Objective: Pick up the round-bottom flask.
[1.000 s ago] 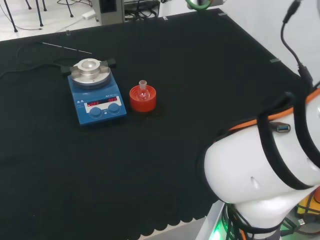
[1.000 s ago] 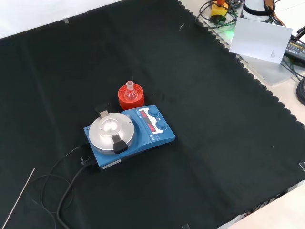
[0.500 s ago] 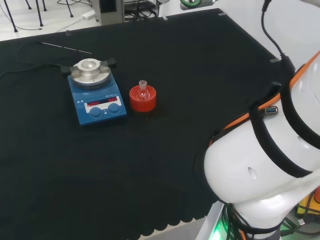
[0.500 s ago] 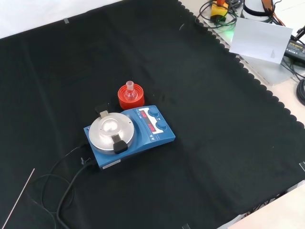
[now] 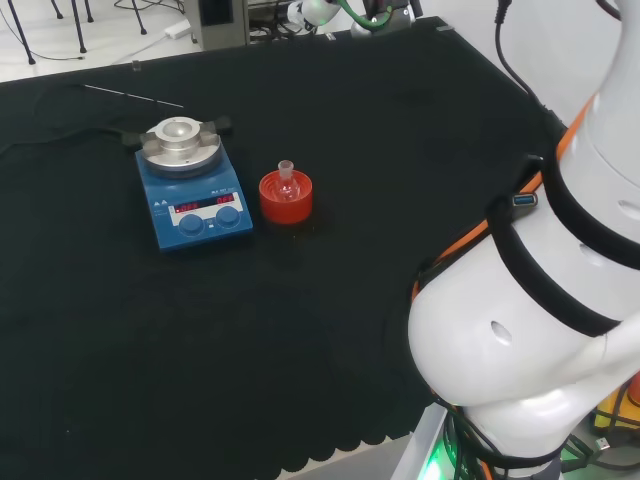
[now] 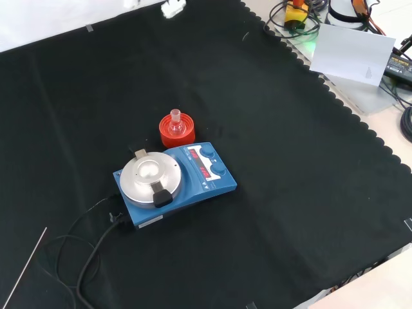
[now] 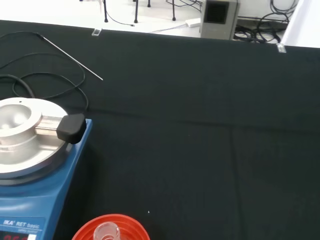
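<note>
Standing upright in a red ribbed stand (image 5: 286, 198), the small clear round-bottom flask (image 5: 287, 183) is seen near the middle of the black cloth (image 5: 330, 120), with only its short neck rising above the stand's rim. Just beside the stand, to its left in the head view and nearer the camera in the front view, a blue hotplate stirrer (image 6: 175, 182) with a round silver top plate is set; the two are very close, though contact between them cannot be judged. A black cable (image 6: 84, 241) is trailed from the stirrer toward the cloth's near left corner in the front view, and a thin metal rod (image 6: 24, 267) is laid apart from it near that edge. On every other side of the stand, bare cloth is spread out to the scalloped edges. At the far top edge of the front view, well away from the stand, a small white part of the hand (image 6: 172, 8) is glimpsed; whether its fingers are released or clenched cannot be told. Nothing is touching the flask.
</note>
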Action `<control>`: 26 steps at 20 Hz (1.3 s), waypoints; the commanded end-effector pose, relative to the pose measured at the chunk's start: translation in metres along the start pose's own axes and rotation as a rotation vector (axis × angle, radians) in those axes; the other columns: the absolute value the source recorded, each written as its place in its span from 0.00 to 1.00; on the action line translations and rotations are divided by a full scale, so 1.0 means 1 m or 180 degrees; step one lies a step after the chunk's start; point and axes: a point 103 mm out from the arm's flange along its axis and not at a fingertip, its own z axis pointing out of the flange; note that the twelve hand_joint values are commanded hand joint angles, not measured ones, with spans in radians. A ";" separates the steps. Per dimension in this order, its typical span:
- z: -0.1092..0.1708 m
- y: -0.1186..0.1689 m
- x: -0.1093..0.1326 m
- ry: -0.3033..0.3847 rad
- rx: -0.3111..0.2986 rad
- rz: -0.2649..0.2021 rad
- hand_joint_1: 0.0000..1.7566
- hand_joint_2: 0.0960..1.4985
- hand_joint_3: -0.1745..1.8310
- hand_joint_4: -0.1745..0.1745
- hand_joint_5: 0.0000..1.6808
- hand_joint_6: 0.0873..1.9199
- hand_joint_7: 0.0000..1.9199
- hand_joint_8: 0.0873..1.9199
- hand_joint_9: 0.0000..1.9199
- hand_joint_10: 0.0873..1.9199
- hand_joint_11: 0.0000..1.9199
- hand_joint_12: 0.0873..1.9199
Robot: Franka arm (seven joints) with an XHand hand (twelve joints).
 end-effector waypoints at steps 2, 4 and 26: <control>0.033 0.030 -0.022 0.0151 0.0031 -0.0089 0.43 0.52 0.36 0.26 0.26 0.39 0.31 0.36 0.36 0.42 0.07 0.76; 0.046 0.038 -0.027 0.0199 0.0088 -0.0084 0.43 0.52 0.36 0.26 0.26 0.39 0.31 0.36 0.36 0.42 0.07 0.76; 0.164 0.062 -0.051 0.0959 0.0283 -0.0368 0.43 0.52 0.36 0.24 0.26 0.39 0.31 0.36 0.36 0.42 0.07 0.76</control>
